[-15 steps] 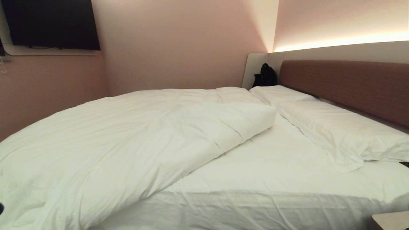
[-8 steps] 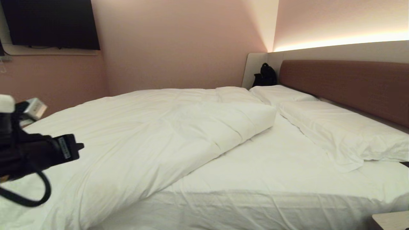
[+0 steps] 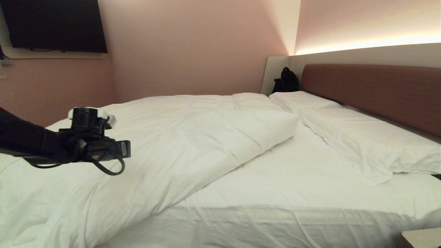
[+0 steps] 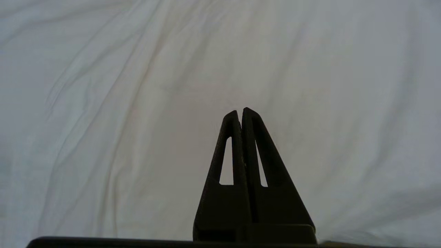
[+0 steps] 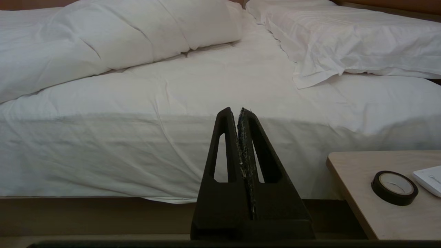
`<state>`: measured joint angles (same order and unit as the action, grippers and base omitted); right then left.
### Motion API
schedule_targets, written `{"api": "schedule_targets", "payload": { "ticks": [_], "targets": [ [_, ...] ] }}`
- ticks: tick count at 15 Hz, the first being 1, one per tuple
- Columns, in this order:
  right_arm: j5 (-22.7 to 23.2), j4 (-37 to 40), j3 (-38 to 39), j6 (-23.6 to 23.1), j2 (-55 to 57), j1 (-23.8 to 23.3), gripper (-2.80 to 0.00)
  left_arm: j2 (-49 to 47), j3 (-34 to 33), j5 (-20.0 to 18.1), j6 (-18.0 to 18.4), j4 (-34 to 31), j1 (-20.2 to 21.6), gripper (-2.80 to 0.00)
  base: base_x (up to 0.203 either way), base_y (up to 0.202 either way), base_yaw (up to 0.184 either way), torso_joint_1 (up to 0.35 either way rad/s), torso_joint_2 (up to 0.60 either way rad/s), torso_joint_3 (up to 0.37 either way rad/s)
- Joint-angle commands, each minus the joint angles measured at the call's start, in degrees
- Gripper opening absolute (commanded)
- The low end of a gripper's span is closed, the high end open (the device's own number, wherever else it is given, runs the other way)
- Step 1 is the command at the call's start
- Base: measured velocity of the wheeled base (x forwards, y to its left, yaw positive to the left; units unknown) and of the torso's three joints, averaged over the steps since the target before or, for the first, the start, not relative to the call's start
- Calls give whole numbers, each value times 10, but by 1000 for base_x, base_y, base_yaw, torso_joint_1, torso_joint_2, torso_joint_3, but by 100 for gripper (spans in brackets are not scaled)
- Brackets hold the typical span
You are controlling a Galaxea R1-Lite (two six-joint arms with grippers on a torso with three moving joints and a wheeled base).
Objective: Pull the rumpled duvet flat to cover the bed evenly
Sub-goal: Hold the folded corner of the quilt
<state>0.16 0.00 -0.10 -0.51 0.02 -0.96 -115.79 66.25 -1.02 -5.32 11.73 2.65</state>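
Head view: my left tool point(image 3: 125, 149) hovers over the duvet point(image 3: 165, 144), pressed together, empty, and the duvet lies folded back on the bed. My right tool point(image 5: 238, 113), also pressed together, waits beside the bed's near edge.

walls point(image 3: 193, 48): pink | wall screen point(image 3: 55, 26): dark | light strip point(image 3: 365, 44): glowing | side table point(image 5: 382, 193): wood

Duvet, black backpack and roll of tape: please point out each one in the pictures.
duvet point(image 3: 206, 137), head view, on its folded-back upper layer.
black backpack point(image 3: 285, 81), head view, on its body.
roll of tape point(image 5: 394, 188), right wrist view, on its dark ring.
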Motion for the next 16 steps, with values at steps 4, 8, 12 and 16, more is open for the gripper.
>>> {"api": "schedule_targets", "payload": {
  "ticks": [4,8,12,16],
  "targets": [
    [0,0,0,0,0,0,-280,-106,65,15,36,-13,1,-280,0,0,0,0,0,0],
    [0,0,0,0,0,0,-280,-118,68,15,64,-11,1,-280,0,0,0,0,0,0],
    [0,0,0,0,0,0,-280,-127,79,8,74,-5,0,0,0,0,0,0,0,0],
    [0,0,0,0,0,0,-280,-134,97,-19,76,-4,0,0,0,0,0,0,0,0]
  ]
}}
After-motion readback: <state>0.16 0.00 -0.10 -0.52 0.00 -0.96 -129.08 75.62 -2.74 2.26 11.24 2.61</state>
